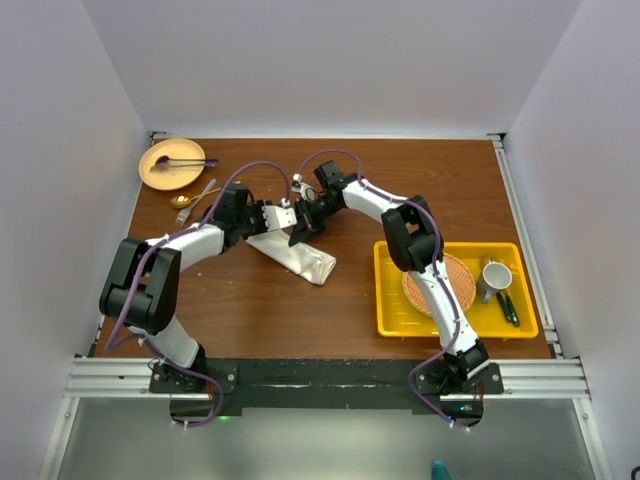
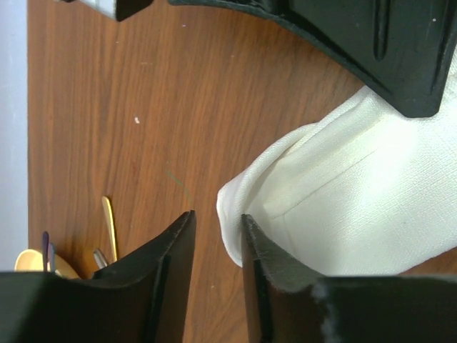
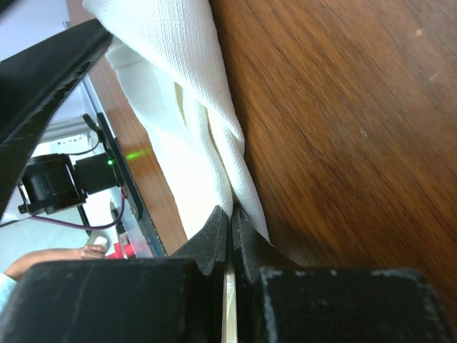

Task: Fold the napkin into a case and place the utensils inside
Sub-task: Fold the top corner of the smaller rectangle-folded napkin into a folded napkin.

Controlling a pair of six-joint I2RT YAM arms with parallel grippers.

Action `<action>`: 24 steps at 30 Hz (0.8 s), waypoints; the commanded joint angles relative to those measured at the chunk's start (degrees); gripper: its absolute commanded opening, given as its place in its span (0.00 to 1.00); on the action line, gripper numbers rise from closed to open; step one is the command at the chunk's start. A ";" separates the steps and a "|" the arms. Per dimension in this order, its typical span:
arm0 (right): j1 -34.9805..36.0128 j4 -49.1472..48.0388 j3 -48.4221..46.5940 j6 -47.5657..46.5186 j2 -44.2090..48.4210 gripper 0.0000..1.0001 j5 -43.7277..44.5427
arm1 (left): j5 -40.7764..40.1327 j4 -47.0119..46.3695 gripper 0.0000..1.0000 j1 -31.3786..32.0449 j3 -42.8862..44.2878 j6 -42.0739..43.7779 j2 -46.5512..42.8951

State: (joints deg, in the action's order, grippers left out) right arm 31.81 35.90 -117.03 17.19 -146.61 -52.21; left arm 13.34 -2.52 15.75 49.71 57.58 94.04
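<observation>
The brown wooden table [image 1: 300, 320] stood between white walls; at its middle lay the napkin [image 1: 300, 258], folded into a narrow case; the right gripper [image 3: 230, 214] pinched one edge tight; the left gripper [image 2: 218, 214] hung part spread beside a corner, gripping nothing; I'd judge it should catch only the top layer, opening a mouth; the gold spoon and silver fork lay well apart, leftward.

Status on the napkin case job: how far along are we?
Done: the napkin lies folded into a narrow strip on the table. In hand: the right gripper is shut on the cloth's edge, and the left gripper stands open at a corner. Left: the gold spoon and silver fork lie beside the tan plate, none of them inside the cloth.
</observation>
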 commanded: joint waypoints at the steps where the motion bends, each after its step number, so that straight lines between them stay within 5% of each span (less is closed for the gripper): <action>1: 0.27 0.14 1.98 -2.25 -2.72 0.00 10.10 | 2.04 0.41 0.26 -0.54 2.67 -0.46 2.02; 9: 0.27 0.14 1.72 -1.99 -3.07 0.00 10.02 | 3.27 1.38 0.00 -0.81 2.14 0.51 -0.34; 24: 0.18 -0.66 1.72 -1.28 -2.99 0.00 10.72 | 5.82 7.27 0.00 -0.19 -3.30 4.12 -5.71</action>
State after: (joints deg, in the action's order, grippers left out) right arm 31.81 35.81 -117.03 17.96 -146.61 -52.16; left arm 17.26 3.01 15.42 48.38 59.81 89.97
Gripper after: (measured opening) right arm 0.015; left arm 0.015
